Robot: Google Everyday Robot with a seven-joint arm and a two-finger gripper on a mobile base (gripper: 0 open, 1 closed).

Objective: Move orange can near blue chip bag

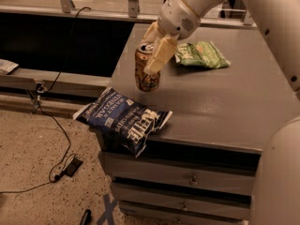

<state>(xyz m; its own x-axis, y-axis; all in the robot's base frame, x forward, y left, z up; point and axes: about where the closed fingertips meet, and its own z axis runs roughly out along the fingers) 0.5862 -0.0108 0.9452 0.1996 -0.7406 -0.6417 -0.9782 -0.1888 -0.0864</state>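
The orange can (146, 71) is held upright, slightly tilted, just above the grey table top (220, 102). My gripper (154, 48) is starting to open on the can, its pale fingers (159, 55) still around the can's upper part. The blue chip bag (123, 118) lies flat on the table's front left corner, partly overhanging the edge. The can hangs just behind and a little right of the bag's far edge, a short gap apart.
A smaller green bag (201, 54) lies at the back of the table. Drawers (187, 179) sit under the table top. A dark ledge and rail (56, 74) run along the left. A cable (56, 139) lies on the speckled floor.
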